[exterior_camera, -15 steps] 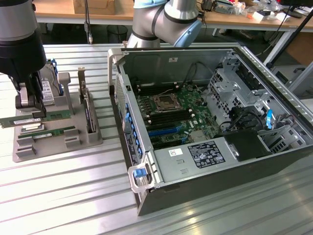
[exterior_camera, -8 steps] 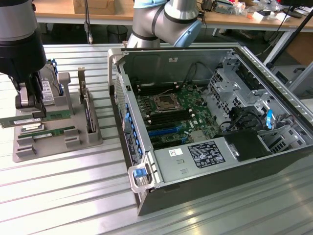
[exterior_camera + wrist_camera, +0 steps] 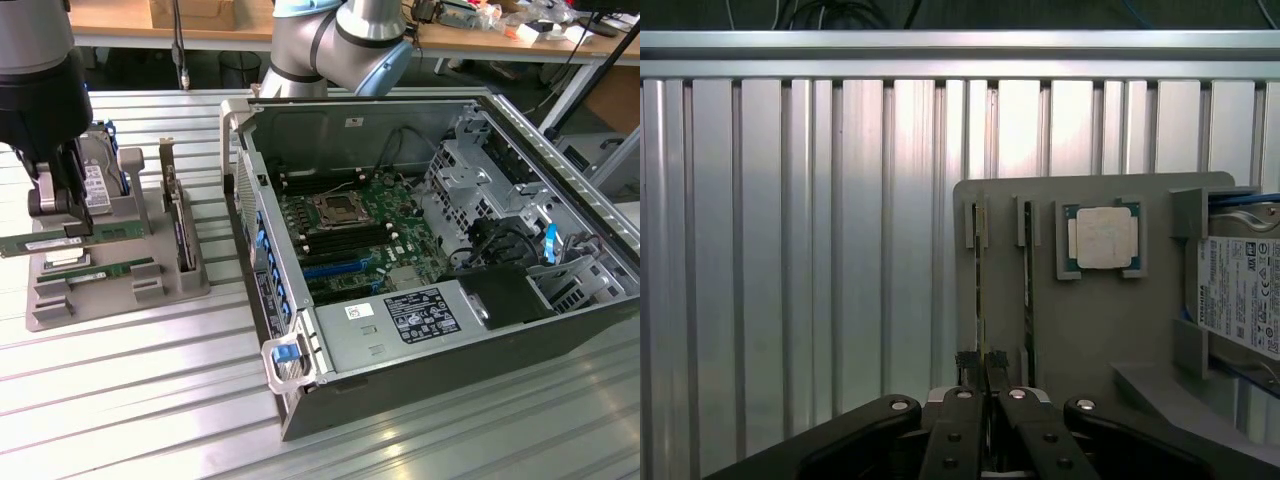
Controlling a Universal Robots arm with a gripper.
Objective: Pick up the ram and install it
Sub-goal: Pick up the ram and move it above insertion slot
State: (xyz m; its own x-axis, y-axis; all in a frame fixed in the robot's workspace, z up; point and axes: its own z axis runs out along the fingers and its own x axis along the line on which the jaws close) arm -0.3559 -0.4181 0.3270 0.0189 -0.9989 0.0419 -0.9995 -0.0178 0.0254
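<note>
The ram point(image 3: 115, 235) is a long green stick with a white label, level over the grey holder point(image 3: 110, 295) at the exterior view's left. My gripper point(image 3: 72, 228) is shut on it near its middle. In the wrist view the ram point(image 3: 978, 290) shows edge-on as a thin line running from my gripper point(image 3: 982, 362) along the holder's point(image 3: 1090, 330) outer slot. It has left the slot. The open computer case point(image 3: 420, 330) lies to the exterior view's right, with dark memory slots point(image 3: 345, 240) beside the CPU socket point(image 3: 335, 210).
A second green stick point(image 3: 100, 270) point(image 3: 1028, 290) rests in the neighbouring slot. The holder also carries a silver CPU chip point(image 3: 1103, 237), a hard drive point(image 3: 95, 185) point(image 3: 1240, 290) and an upright expansion card point(image 3: 183, 230). The ribbed metal table point(image 3: 150, 400) lies between holder and case.
</note>
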